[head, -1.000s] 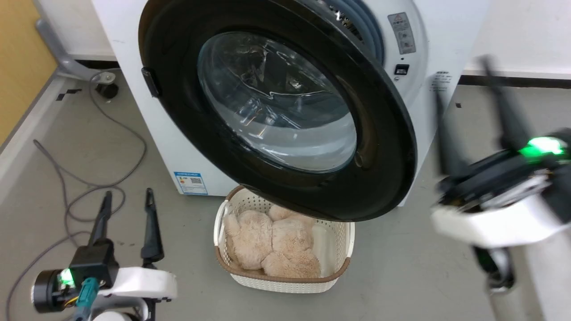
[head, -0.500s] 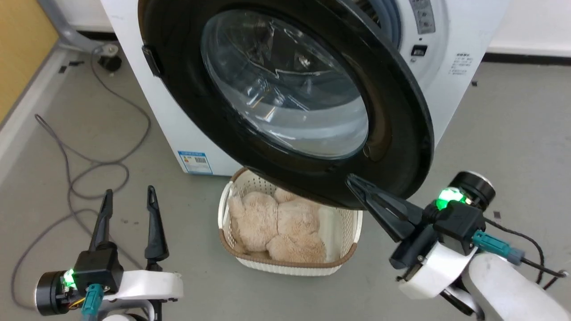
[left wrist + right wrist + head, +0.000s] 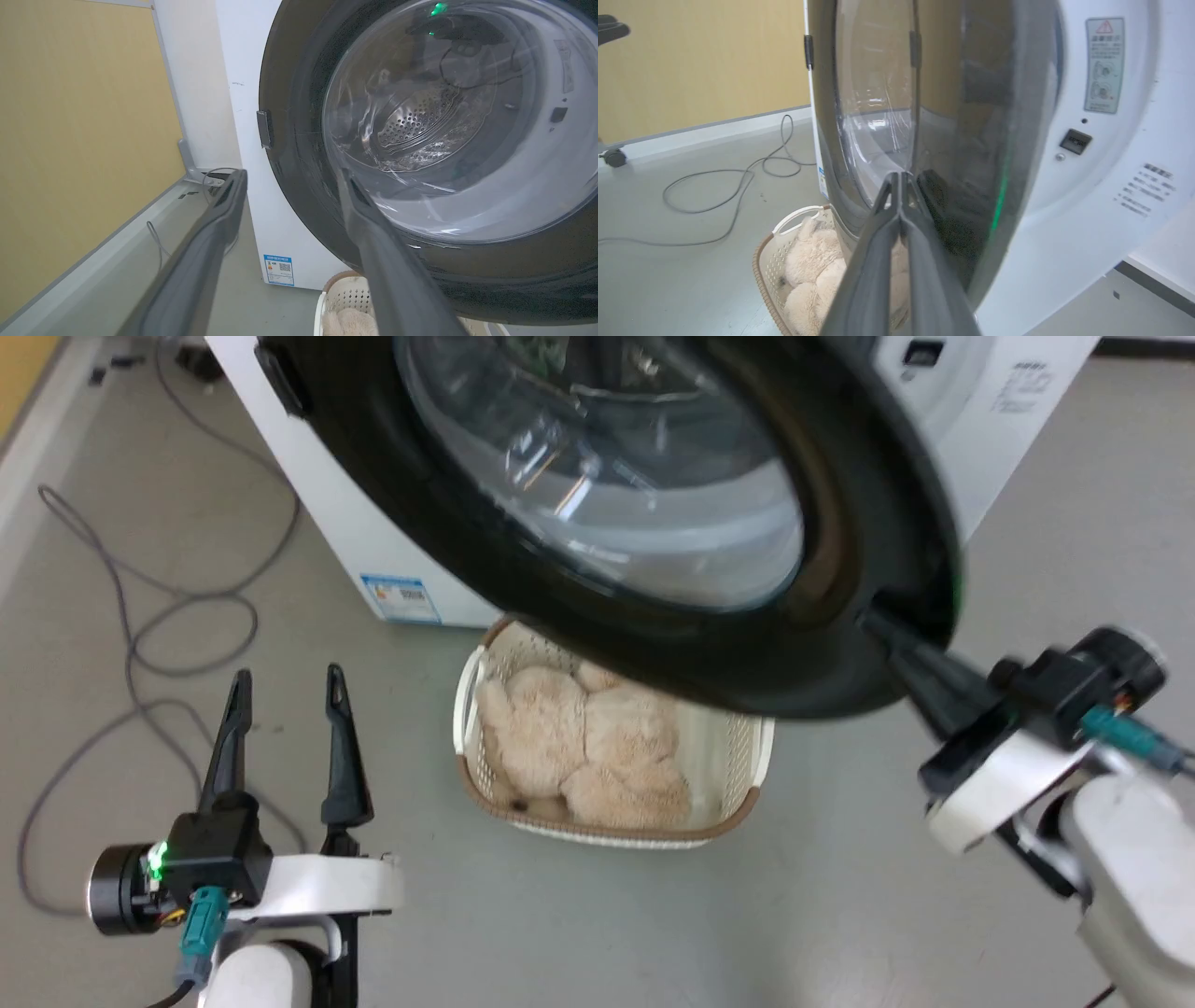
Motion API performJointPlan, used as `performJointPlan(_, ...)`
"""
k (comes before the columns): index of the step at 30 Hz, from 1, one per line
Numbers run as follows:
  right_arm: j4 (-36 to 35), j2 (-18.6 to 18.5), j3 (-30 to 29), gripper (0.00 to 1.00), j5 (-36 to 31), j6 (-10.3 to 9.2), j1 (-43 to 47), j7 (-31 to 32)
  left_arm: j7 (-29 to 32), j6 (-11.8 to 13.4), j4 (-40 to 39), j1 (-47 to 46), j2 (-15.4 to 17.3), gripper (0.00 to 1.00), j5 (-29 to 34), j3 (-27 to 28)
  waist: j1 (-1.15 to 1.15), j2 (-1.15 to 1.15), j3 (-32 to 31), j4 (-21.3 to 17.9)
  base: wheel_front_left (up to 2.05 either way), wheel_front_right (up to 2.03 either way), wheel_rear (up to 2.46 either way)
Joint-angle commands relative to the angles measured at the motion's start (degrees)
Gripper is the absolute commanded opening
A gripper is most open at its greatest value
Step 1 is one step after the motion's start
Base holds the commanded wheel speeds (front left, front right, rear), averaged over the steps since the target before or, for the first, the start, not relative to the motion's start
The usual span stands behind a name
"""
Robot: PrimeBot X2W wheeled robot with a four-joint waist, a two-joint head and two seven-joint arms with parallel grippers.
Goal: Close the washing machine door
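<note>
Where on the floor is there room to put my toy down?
The widest bare floor lies right of the basket, near the right tool. Another bare strip runs between the basket and the robot. Left is crowded: the grey cable loops there, beside the left tool. Under the washing machine door, the basket takes the room.

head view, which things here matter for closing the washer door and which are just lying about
Job: washing machine door, washing machine, right gripper.
Lying about: laundry basket, plush toy inside it, grey cable, idle left gripper.
</note>
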Motion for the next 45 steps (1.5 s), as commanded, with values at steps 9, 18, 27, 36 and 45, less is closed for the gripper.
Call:
performJointPlan(9,5.09,1.85,-10.77,0.0,1.89,-0.14,-7.48,-0.2,-0.24,-0.41,-2.54,-4.04,-1.13,1.0,1.16,-0.4,-0.01,0.0,7.42,1.03,0.0,0.0,0.0)
performJointPlan(18,11.72,3.45,-17.09,0.0,1.25,-0.14,-18.72,-0.2,-0.24,-0.42,-3.3,-7.69,-1.66,1.0,1.2,-1.29,-0.01,0.0,12.98,2.01,0.0,0.0,0.0)
performJointPlan(27,17.76,3.58,-19.55,0.0,-0.35,-0.14,-26.26,-0.2,-0.24,0.23,-3.27,-9.04,-1.87,1.0,1.34,-1.76,-0.01,0.0,14.89,3.2,0.0,0.0,0.0)
performJointPlan(36,17.87,4.14,-21.55,0.0,-2.42,-0.14,-25.08,-0.2,-0.24,0.64,-2.23,-8.23,-1.93,1.0,1.34,-1.15,-0.01,0.0,12.3,2.53,0.0,0.0,0.0)
performJointPlan(45,0.6,6.06,-27.1,0.0,-8.77,-0.14,-11.11,-0.2,-0.24,0.53,-1.06,-3.55,-1.92,1.0,2.06,0.89,-0.01,0.0,3.88,-0.5,0.0,0.0,0.0)
